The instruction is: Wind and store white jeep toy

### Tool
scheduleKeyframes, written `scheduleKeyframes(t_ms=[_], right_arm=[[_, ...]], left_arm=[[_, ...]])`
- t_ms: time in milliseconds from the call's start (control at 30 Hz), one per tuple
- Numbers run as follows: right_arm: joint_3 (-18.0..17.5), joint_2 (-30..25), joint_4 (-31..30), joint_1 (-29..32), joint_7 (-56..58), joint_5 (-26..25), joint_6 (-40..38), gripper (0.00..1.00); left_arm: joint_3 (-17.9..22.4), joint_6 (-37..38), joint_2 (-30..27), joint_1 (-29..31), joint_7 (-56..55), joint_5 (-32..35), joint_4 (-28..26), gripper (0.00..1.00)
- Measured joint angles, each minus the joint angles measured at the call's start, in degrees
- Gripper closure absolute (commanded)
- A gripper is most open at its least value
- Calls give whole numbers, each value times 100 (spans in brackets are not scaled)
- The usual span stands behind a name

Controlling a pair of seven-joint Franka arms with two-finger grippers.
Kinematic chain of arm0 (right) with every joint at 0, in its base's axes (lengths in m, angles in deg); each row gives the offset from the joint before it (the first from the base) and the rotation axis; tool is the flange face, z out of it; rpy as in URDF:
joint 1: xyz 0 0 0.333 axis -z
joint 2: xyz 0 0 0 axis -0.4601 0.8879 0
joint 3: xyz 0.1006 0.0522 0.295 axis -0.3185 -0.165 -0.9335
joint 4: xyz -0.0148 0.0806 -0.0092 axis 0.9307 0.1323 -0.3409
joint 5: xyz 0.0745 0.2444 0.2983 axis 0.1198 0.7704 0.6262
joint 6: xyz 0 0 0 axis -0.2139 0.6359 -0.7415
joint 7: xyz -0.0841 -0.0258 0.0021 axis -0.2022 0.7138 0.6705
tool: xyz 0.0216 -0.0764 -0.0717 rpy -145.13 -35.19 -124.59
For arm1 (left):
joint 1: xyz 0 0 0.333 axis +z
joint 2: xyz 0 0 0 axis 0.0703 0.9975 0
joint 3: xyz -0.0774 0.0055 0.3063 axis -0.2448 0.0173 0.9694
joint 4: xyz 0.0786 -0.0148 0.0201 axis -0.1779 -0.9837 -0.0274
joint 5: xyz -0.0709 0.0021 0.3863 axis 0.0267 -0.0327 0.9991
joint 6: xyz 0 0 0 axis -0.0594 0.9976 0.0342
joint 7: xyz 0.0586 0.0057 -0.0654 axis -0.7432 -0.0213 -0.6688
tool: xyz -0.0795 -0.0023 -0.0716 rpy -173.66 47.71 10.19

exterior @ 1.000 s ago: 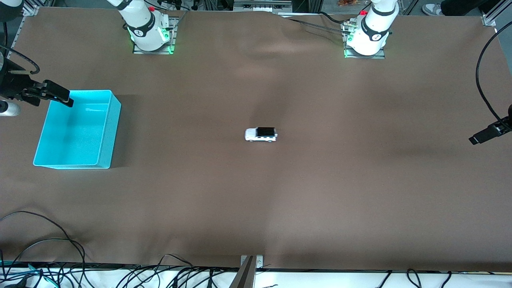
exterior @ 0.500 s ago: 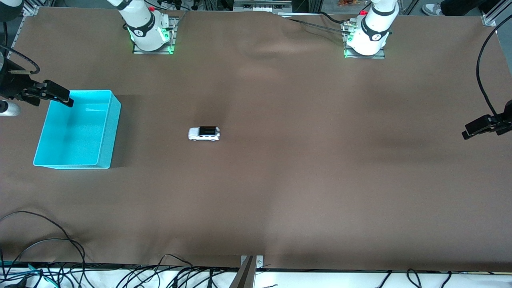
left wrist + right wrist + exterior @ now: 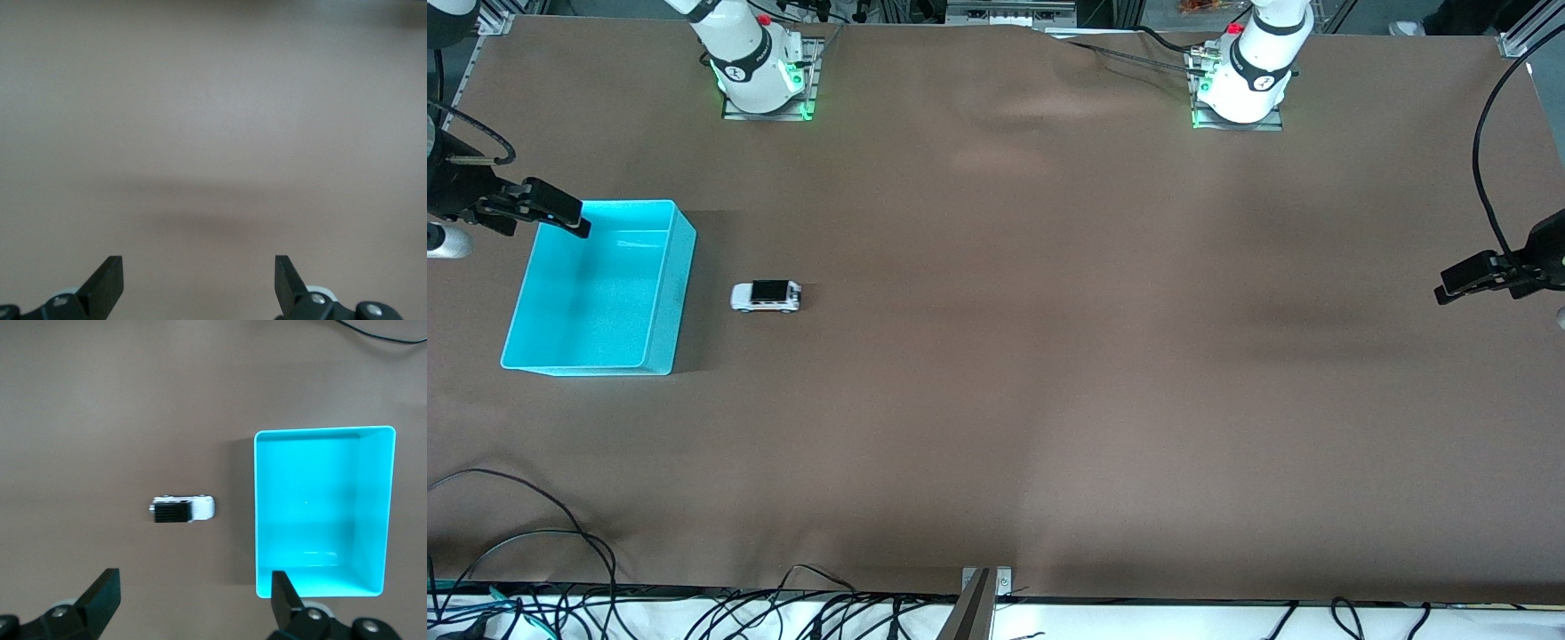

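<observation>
You see white jeep toy on bench beside cyan bin. Left claw and right claw both spread, empty.

Even overhead light, soft shadows, mild blur.

Brown table carries white jeep toy beside turquoise bin.

- Left claw hangs over the bench's left-arm end, fingers spread wide, empty.
- Right claw hangs at the right-arm end, fingers spread, empty.
</observation>
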Motion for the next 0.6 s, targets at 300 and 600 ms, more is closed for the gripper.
scheduleKeyframes(t_ms=[300,600], right_arm=[[0,0,0,0,0,0,0,0],[0,0,0,0,0,0,0,0]], left_arm=[[-9,20,-4,0,56,0,-7,0],[-21,44,-4,0,59,0,-32,0]])
